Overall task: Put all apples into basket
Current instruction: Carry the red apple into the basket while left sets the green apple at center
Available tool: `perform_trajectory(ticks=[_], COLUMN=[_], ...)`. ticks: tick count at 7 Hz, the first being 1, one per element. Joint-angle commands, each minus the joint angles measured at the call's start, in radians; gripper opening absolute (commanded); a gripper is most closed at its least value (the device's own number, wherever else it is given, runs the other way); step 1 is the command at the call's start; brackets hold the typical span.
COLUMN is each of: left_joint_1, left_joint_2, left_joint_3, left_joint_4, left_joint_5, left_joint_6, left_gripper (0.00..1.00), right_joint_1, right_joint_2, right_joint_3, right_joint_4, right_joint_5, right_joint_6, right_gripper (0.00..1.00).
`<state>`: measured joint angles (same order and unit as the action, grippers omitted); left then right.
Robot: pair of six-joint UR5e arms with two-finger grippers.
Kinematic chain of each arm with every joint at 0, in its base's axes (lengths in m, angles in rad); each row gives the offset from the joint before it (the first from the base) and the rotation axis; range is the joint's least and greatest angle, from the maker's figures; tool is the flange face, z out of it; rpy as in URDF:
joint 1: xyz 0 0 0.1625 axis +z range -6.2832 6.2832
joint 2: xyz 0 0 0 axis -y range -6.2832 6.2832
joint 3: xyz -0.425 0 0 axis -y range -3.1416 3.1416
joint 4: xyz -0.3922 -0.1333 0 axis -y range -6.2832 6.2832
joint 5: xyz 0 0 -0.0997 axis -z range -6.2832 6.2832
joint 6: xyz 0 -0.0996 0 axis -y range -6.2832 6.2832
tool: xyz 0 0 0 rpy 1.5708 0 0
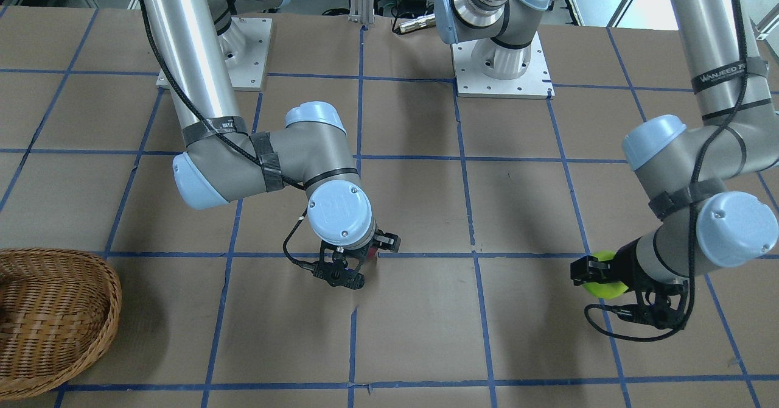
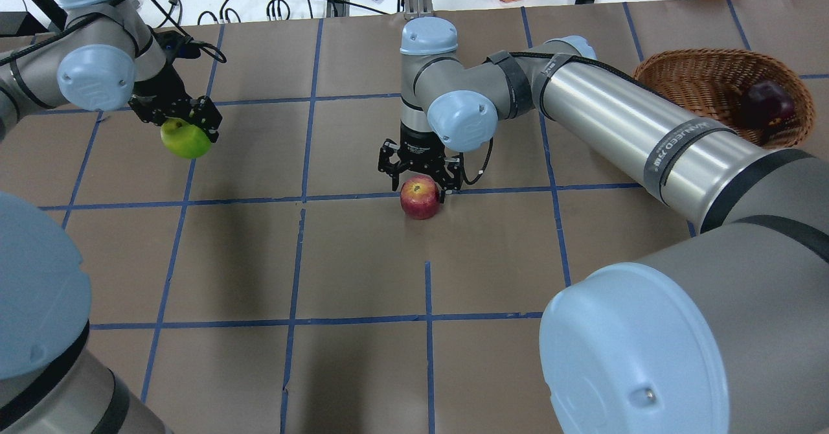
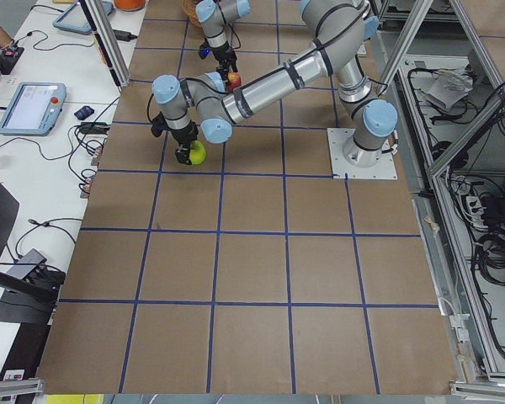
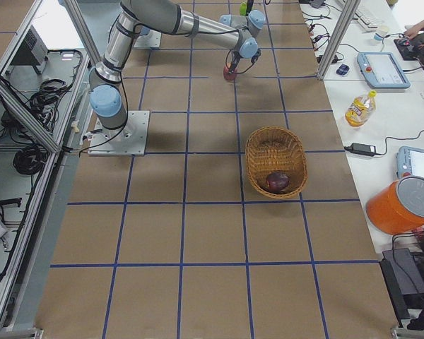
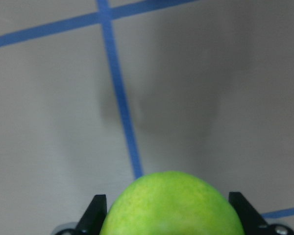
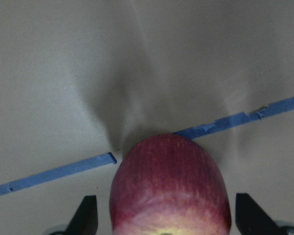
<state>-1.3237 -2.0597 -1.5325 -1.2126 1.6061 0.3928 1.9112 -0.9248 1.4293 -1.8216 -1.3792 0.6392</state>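
The round lime-green apple (image 2: pixel 186 141) is clamped by the left pincer (image 2: pixel 188 129). The round red apple (image 2: pixel 420 199), straddled by the spread right pincer (image 2: pixel 421 186), could be rolled aside by uneven closing.

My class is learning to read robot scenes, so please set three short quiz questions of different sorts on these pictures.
1. True or false: the basket holds two apples.
2. Which apple does the left gripper hold? A. green B. red C. maroon
3. Fill in: the right gripper stands ___ around the red apple on the table.
Key: 1 false, only the maroon apple lies in it. 2 A, the green apple. 3 open.
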Motion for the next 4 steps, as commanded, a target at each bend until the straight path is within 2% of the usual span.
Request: perform_trajectory(ticks=[1, 2, 3, 4], left_joint_1=[-0.104, -0.171, -0.233, -0.285], left_joint_2=[0.053, 0.065, 0.069, 0.063], left_joint_3=[-0.072, -0.087, -0.09, -0.093], left_joint_4=[0.01, 0.042, 0.098, 0.104], left_joint_5=[-0.046, -0.051, -0.042, -0.043], left_joint_6=[-0.218, -0.336, -0.385, -0.473], left_gripper=[0.49, 0.49, 0.5, 0.5], right_joint_1=[0.0, 0.002, -0.001, -0.023], right_joint_2=[0.011, 0.011, 0.004, -0.009], right_joint_3=[0.002, 0.0, -0.004, -0.016], right_joint_4=[0.007, 0.007, 0.005, 0.011], right_joint_5=[0.017, 0.017, 0.016, 0.003], right_joint_6=[0.002, 0.0, 0.0, -0.009], right_gripper=[0.72, 0.11, 0.0, 0.0])
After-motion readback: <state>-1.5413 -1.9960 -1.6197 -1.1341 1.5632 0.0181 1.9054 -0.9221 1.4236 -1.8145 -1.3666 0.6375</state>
